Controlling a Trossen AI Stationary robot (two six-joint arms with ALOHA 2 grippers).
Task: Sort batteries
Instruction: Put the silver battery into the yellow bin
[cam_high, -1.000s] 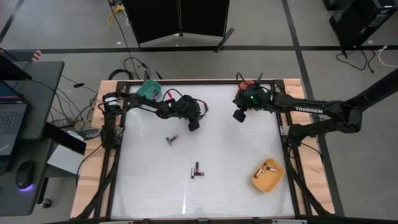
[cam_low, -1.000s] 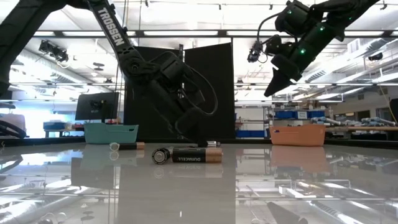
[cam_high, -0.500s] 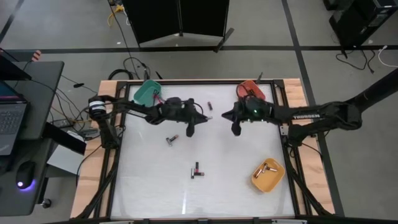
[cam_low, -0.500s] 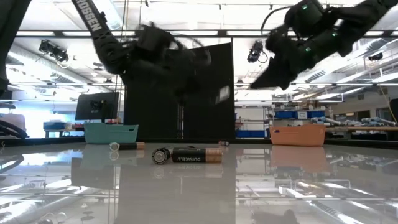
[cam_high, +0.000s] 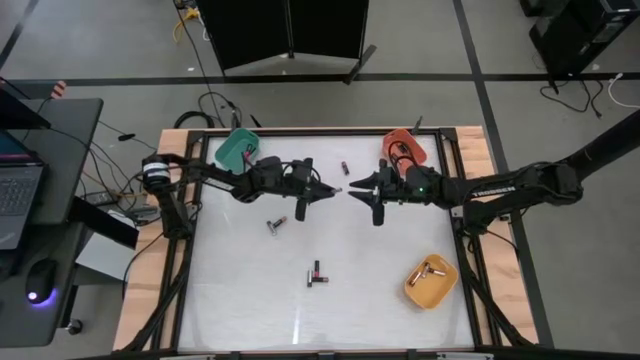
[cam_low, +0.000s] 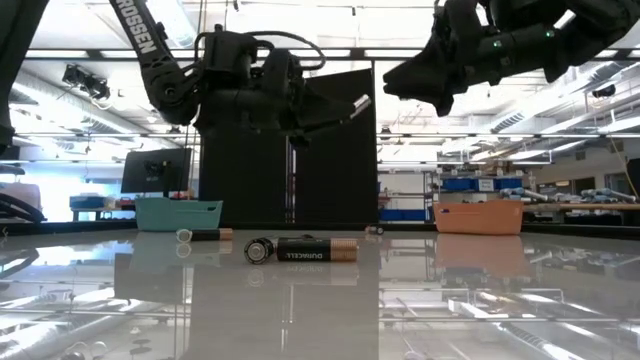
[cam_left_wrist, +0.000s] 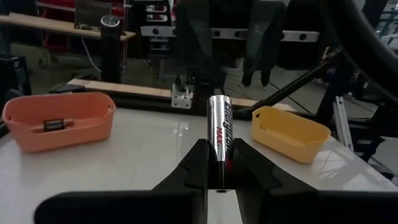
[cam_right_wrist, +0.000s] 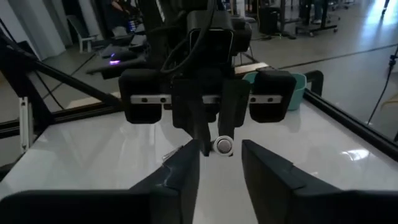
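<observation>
My left gripper hovers above the table's far middle, shut on a silvery battery with a red band that points level toward my right gripper. The right gripper is open and faces it head-on. In the right wrist view the battery's round free end shows between the spread fingers, touching neither. Loose batteries lie on their sides on the table: two pairs, and one near the far edge. Both grippers are well above the table in the low view. My left gripper pinches the battery's rear half between its two fingers. The fingers lie along the battery, level, coming from the table's left. The battery is lifted clear, and its front half sticks out past the fingertips toward the right gripper.
A teal bin sits at the far left corner. A red-orange bin at the far right holds a battery. A yellow bin near the right edge holds several batteries. Cables lie beyond the table's left edge.
My left gripper has risen from the table with the battery, which is lifted clear, and tipped from pointing down to level, pointing right. My right gripper has swung from the far right toward the table's middle and tipped level, and it now faces the left gripper.
</observation>
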